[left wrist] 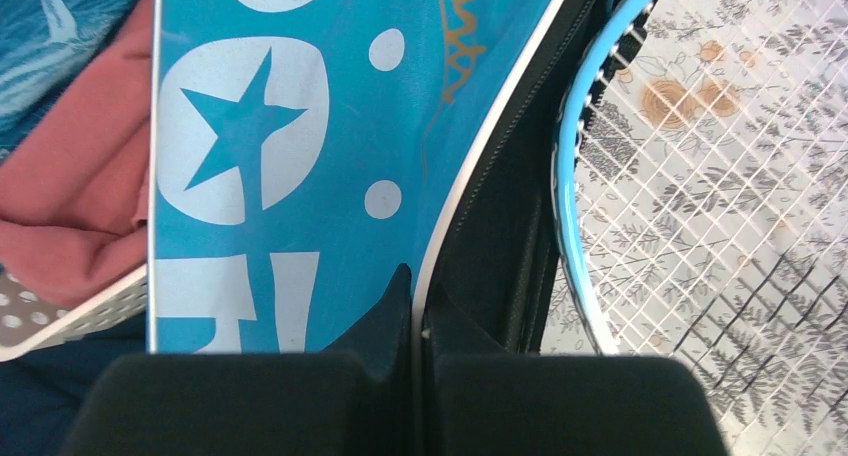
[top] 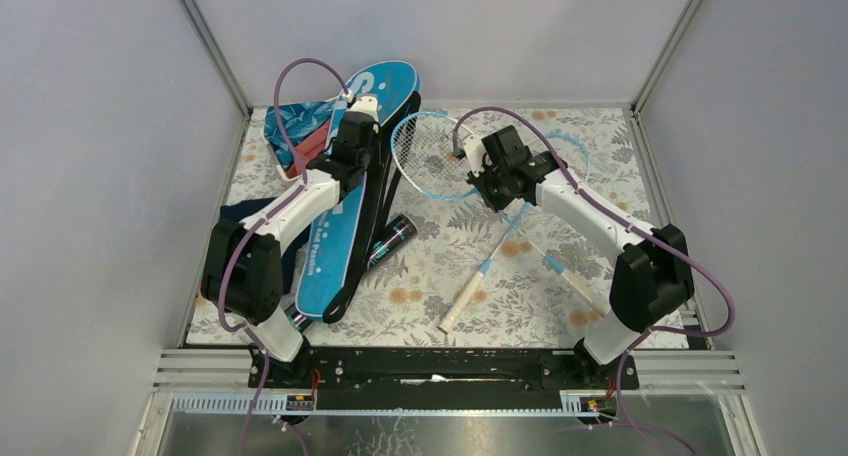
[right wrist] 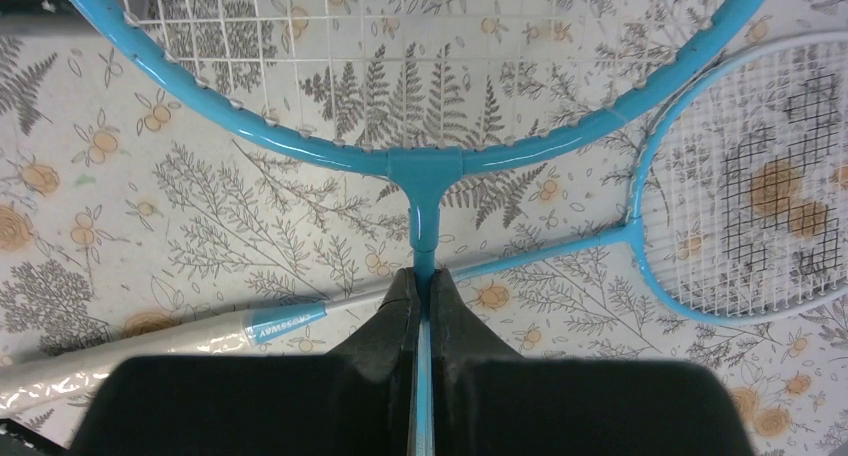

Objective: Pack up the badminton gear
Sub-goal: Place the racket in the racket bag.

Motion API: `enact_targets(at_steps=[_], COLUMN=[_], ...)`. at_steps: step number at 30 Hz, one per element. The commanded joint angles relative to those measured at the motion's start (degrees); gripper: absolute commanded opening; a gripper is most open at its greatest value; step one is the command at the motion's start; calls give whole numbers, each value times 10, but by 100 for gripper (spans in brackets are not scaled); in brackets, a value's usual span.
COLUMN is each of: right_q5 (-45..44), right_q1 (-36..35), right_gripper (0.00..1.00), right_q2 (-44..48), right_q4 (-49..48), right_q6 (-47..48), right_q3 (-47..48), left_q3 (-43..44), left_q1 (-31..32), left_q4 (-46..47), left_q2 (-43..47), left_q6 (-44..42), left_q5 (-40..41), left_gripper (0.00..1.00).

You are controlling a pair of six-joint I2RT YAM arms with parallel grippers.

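Observation:
The blue racket-shaped bag [top: 340, 216] lies along the left of the mat, its zip open. My left gripper [top: 358, 136] is shut on the white-piped edge of its top flap [left wrist: 300, 126], as the left wrist view [left wrist: 415, 296] shows. My right gripper [top: 487, 184] is shut on the shaft of a light-blue racket [top: 430, 156], just below the throat [right wrist: 425, 166], with the jaws tight round the shaft [right wrist: 422, 286]. The second racket [right wrist: 740, 206] lies on the mat, its shaft crossing under the held one. The black tube [top: 392, 241] lies beside the bag. No shuttlecocks show.
A white basket [left wrist: 60, 316] with red [left wrist: 70, 206] and blue cloths stands at the back left, against the bag. A navy cloth [top: 235, 216] lies under my left arm. The second racket's white handle [top: 455, 311] points at the near edge. Grey walls close in three sides.

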State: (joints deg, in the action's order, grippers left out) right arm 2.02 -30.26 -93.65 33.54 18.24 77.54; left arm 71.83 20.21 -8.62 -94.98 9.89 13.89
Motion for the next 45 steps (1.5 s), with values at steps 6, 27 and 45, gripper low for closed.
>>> enact_targets(at_steps=[6, 27, 45], right_q5=[-59, -118, -272], right_q1=[-34, -100, -104], right_gripper=[0, 0, 0], right_q2=[17, -87, -75], right_q4=[-14, 39, 3], right_q6=[14, 1, 80], right_q3=[-2, 108, 63], left_q3=[29, 72, 90], left_q1=[1, 36, 58], left_q4=[44, 17, -19], left_q2=[-8, -33, -73], left_q6=[66, 98, 86], left_q5=[-17, -49, 6], left_gripper=[0, 0, 0])
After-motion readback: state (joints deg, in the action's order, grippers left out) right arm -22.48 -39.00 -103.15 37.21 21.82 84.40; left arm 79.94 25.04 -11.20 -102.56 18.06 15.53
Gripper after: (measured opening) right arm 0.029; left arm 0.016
